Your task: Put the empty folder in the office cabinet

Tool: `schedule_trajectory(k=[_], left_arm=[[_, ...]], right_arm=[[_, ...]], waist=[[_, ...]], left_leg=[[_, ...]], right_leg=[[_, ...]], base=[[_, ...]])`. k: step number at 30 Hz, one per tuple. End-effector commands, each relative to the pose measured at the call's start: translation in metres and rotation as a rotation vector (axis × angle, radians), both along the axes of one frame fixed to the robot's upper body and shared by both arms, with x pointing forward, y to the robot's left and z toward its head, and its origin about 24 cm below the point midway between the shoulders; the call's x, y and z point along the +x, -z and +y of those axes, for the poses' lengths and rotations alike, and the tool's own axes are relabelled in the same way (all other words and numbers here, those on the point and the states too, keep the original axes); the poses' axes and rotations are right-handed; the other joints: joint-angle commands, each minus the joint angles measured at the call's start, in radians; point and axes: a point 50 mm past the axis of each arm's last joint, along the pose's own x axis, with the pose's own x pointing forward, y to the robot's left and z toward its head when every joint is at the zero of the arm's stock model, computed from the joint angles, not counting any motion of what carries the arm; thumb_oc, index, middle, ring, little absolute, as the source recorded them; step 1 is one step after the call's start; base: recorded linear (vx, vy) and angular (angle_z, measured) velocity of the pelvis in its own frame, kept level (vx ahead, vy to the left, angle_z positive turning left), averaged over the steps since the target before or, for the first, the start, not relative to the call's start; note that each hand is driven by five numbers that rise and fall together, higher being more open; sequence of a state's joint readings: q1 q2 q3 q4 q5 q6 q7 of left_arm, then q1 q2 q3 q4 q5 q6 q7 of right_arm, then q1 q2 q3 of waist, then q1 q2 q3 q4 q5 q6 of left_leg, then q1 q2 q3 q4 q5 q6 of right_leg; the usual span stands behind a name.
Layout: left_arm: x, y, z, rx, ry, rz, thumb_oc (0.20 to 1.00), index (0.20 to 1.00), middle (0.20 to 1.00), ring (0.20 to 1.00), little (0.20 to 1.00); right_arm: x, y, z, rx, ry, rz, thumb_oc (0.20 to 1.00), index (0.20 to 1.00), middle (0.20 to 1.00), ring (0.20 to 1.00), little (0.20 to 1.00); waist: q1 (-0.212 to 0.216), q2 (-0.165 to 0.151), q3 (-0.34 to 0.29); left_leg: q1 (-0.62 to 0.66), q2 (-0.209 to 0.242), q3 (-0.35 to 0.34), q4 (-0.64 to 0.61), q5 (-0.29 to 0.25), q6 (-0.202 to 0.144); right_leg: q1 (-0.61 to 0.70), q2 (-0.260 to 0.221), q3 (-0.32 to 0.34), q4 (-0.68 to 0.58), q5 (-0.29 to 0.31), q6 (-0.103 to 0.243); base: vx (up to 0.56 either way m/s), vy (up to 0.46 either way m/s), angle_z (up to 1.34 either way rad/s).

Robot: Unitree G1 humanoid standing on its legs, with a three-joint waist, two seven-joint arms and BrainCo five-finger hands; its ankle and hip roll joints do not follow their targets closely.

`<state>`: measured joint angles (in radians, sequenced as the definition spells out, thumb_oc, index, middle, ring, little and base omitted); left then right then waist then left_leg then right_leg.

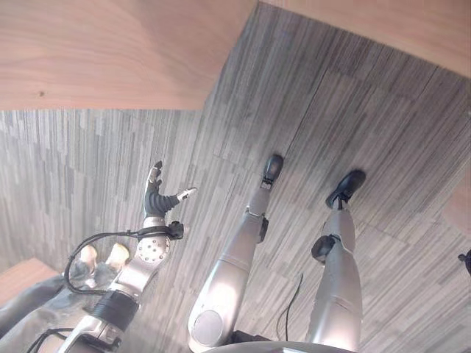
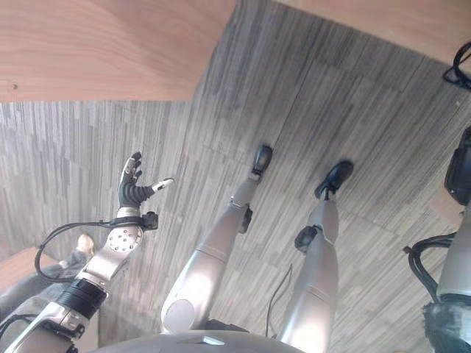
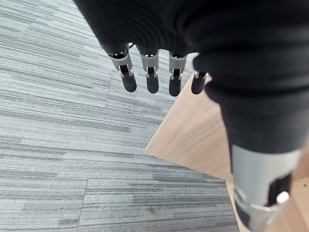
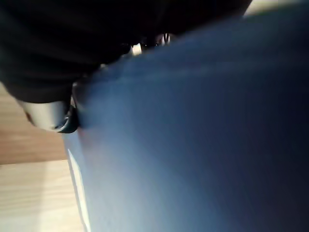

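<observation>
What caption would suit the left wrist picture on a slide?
The robot's left hand, fingers straight and empty, hangs over grey striped carpet beside a wooden corner.

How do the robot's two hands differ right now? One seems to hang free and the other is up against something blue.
The left hand hangs over grey carpet with fingers straight and holds nothing; the right hand is pressed close against a blue folder. The left hand's fingers show plainly in its wrist view, while the right hand's are hidden behind the folder, so its grip cannot be read. Both wear the same dark ribbed cover.
</observation>
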<state>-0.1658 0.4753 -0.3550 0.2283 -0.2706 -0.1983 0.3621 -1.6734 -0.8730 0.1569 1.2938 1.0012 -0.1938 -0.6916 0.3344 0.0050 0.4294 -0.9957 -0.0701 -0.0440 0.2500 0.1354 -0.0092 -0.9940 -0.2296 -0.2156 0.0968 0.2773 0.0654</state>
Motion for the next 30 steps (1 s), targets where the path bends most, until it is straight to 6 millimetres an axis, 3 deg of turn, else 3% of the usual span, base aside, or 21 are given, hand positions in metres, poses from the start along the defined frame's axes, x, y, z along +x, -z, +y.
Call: schedule_trajectory(k=[1,3,5,6,7,8,10,13,14,15,20,21,27,30], left_arm=[[-0.026,0.015,0.027,0.055,-0.054,0.068,1.0,1.0,1.0,1.0,1.0],[-0.025,0.014,0.026,0.053,-0.047,0.068,1.0,1.0,1.0,1.0,1.0],[-0.025,0.014,0.025,0.052,-0.045,0.068,1.0,1.0,1.0,1.0,1.0],[-0.026,0.018,0.021,0.045,-0.03,0.086,1.0,1.0,1.0,1.0,1.0],[-0.026,0.018,0.021,0.045,-0.03,0.086,1.0,1.0,1.0,1.0,1.0],[-0.025,0.022,0.014,0.039,-0.011,0.102,1.0,1.0,1.0,1.0,1.0],[-0.021,0.02,0.009,0.051,0.012,0.09,1.0,1.0,1.0,1.0,1.0],[-0.024,0.019,0.011,0.037,-0.012,0.081,1.0,1.0,1.0,1.0,1.0],[-0.023,0.019,0.011,0.036,-0.015,0.079,1.0,1.0,1.0,1.0,1.0],[-0.024,0.019,0.008,0.026,-0.007,0.078,1.0,1.0,1.0,1.0,1.0],[-0.024,0.018,0.005,0.017,-0.009,0.068,1.0,1.0,1.0,1.0,1.0],[-0.024,0.018,0.005,0.016,-0.014,0.064,1.0,1.0,1.0,1.0,1.0],[-0.021,0.013,-0.005,-0.015,-0.007,0.035,1.0,1.0,1.0,1.0,1.0],[-0.02,0.011,-0.008,-0.026,-0.009,0.023,1.0,1.0,1.0,1.0,1.0]], right_arm=[[-0.004,0.02,-0.014,-0.111,0.124,0.076,0.2,0.2,0.2,0.2,0.2],[-0.01,0.017,-0.02,-0.115,0.14,0.066,0.2,0.2,0.2,0.2,0.2],[-0.01,0.017,-0.02,-0.116,0.142,0.066,0.2,0.2,0.2,0.2,0.2],[-0.017,0.013,-0.027,-0.129,0.16,0.054,0.2,0.2,0.2,0.2,0.2],[-0.017,0.013,-0.027,-0.129,0.16,0.054,0.2,0.2,0.2,0.2,0.2],[-0.03,0.013,-0.041,-0.115,0.196,0.033,0.2,0.2,0.2,0.2,0.2],[-0.037,0.01,-0.046,-0.095,0.214,0.003,0.2,0.2,0.2,0.2,0.2],[-0.034,0.001,-0.039,-0.123,0.202,0.006,0.2,0.2,0.2,0.2,0.2],[-0.034,-0.001,-0.038,-0.125,0.2,0.004,0.2,0.2,0.2,0.2,0.2],[-0.035,-0.004,-0.038,-0.137,0.204,0.016,0.2,0.2,0.2,0.2,0.2],[-0.037,-0.015,-0.035,-0.151,0.206,0.027,0.2,0.2,0.2,0.2,0.2],[-0.036,-0.017,-0.032,-0.156,0.206,0.026,0.2,0.2,0.2,0.2,0.2],[-0.036,-0.024,-0.027,-0.159,0.219,0.032,0.2,0.2,0.2,0.2,0.2],[-0.039,-0.024,-0.029,-0.132,0.246,0.038,0.2,0.2,0.2,0.2,0.2]], waist=[[0.002,-0.022,-0.069],[-0.017,-0.012,-0.064],[-0.019,-0.008,-0.052],[-0.029,0.006,-0.037],[-0.029,0.006,-0.037],[-0.04,0.032,-0.02],[-0.053,0.04,0.004],[-0.051,0.03,-0.009],[-0.047,0.034,-0.018],[-0.044,0.027,-0.019],[-0.041,0.04,-0.029],[-0.037,0.044,-0.038],[-0.04,0.058,-0.039],[-0.042,0.066,-0.048]], left_leg=[[0.052,0.003,-0.081,-0.022,-0.2,-0.04],[0.102,0.005,-0.099,-0.007,-0.236,-0.042],[0.094,0.0,-0.092,-0.001,-0.218,-0.042],[0.164,0.0,-0.112,0.037,-0.265,-0.041],[0.164,0.0,-0.112,0.037,-0.265,-0.041],[0.224,-0.01,-0.15,0.078,-0.304,-0.044],[0.231,-0.028,-0.17,0.124,-0.322,-0.061],[0.237,0.019,-0.184,0.042,-0.288,-0.086],[0.246,0.03,-0.188,0.033,-0.3,-0.086],[0.261,0.056,-0.184,-0.03,-0.268,-0.09],[0.341,0.113,-0.182,-0.194,-0.212,-0.089],[0.362,0.126,-0.187,-0.217,-0.221,-0.087],[0.408,0.136,-0.17,-0.328,-0.135,-0.101],[0.408,0.131,-0.171,-0.337,-0.121,-0.107]], right_leg=[[0.162,-0.053,0.006,-0.067,-0.162,0.167],[0.121,-0.028,0.036,-0.121,-0.12,0.177],[0.115,-0.034,0.026,-0.119,-0.097,0.171],[0.045,-0.019,0.037,-0.135,-0.072,0.175],[0.045,-0.019,0.037,-0.135,-0.072,0.175],[0.018,-0.016,0.056,-0.12,-0.063,0.177],[0.049,-0.03,0.042,-0.102,-0.058,0.158],[0.082,-0.02,-0.027,-0.106,-0.047,0.144],[0.091,-0.009,-0.019,-0.113,-0.065,0.152],[0.085,0.0,-0.048,-0.114,-0.053,0.138],[0.078,0.031,-0.048,-0.104,-0.081,0.123],[0.085,0.045,-0.035,-0.107,-0.106,0.13],[0.072,0.071,-0.032,-0.118,-0.102,0.113],[0.08,0.083,-0.027,-0.134,-0.104,0.11]], base=[[0.27,-0.185,0.19],[0.28,-0.118,0.23],[0.06,-0.034,0.2],[0.14,-0.075,0.09],[0.25,-0.268,0.11],[0.17,-0.369,0.16],[0.14,-0.404,0.75],[0.12,-0.229,1.73],[0.05,-0.222,0.79],[0.17,-0.176,-0.43],[0.07,-0.097,-0.24],[0.08,-0.014,-0.41],[0.01,0.015,-0.24],[0.01,0.01,-0.03]])
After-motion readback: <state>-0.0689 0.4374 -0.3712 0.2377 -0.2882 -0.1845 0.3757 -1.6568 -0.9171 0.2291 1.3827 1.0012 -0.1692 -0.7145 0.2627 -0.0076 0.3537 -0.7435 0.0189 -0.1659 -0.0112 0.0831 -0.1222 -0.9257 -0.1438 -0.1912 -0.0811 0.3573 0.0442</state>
